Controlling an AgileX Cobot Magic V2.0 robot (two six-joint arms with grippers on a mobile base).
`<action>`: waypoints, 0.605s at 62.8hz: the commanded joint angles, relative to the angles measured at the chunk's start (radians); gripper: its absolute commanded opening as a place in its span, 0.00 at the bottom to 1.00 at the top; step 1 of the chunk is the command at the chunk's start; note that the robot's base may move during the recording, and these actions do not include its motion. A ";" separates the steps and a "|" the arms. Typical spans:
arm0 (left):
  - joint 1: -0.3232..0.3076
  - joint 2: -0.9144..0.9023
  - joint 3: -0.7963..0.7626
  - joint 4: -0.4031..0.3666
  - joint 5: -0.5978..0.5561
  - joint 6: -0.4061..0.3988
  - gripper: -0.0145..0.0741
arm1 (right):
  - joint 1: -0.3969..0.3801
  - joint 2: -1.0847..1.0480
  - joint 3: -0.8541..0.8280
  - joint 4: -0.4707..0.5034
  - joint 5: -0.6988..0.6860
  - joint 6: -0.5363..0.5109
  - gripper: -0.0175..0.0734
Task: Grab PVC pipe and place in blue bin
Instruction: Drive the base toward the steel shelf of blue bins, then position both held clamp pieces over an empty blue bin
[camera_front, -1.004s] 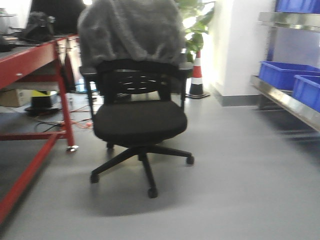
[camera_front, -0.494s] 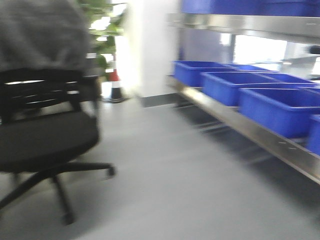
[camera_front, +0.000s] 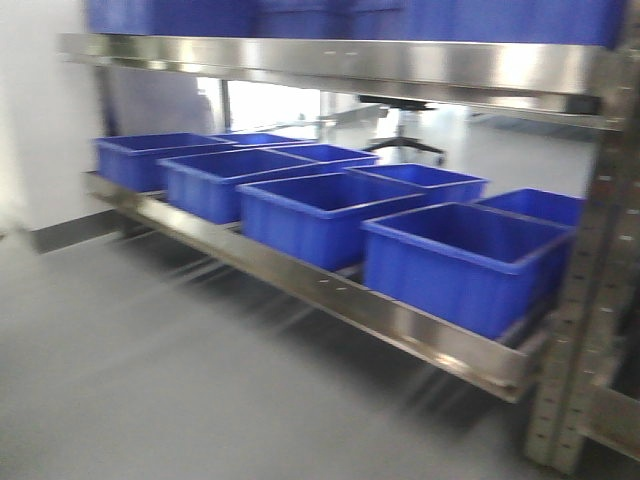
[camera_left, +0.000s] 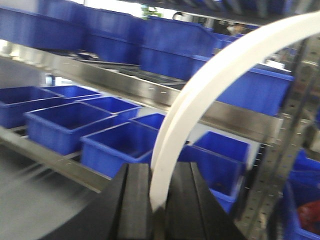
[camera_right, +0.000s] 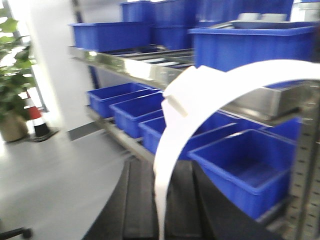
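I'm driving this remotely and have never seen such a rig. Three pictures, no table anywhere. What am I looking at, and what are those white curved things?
It is a wheeled robot with two arms. The front view looks ahead from its body: a steel rack with a row of open blue bins on its low shelf, and grey floor in front. The other two pictures come from cameras on the wrists, each looking along its tool. The left tool is shut and empty; the long, smooth white arc is a strip close to the lens. The right tool is shut and empty too; the curved white piece with a flat tab end is another strip close to the lens. All views are blurred.
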 joint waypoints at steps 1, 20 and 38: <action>0.003 -0.002 -0.003 -0.004 -0.027 -0.004 0.04 | 0.001 -0.005 0.000 -0.013 -0.027 -0.008 0.01; 0.003 -0.002 -0.003 -0.004 -0.027 -0.004 0.04 | 0.001 -0.005 0.000 -0.013 -0.027 -0.008 0.01; 0.003 -0.002 -0.003 -0.004 -0.027 -0.004 0.04 | 0.001 -0.005 0.000 -0.013 -0.027 -0.008 0.01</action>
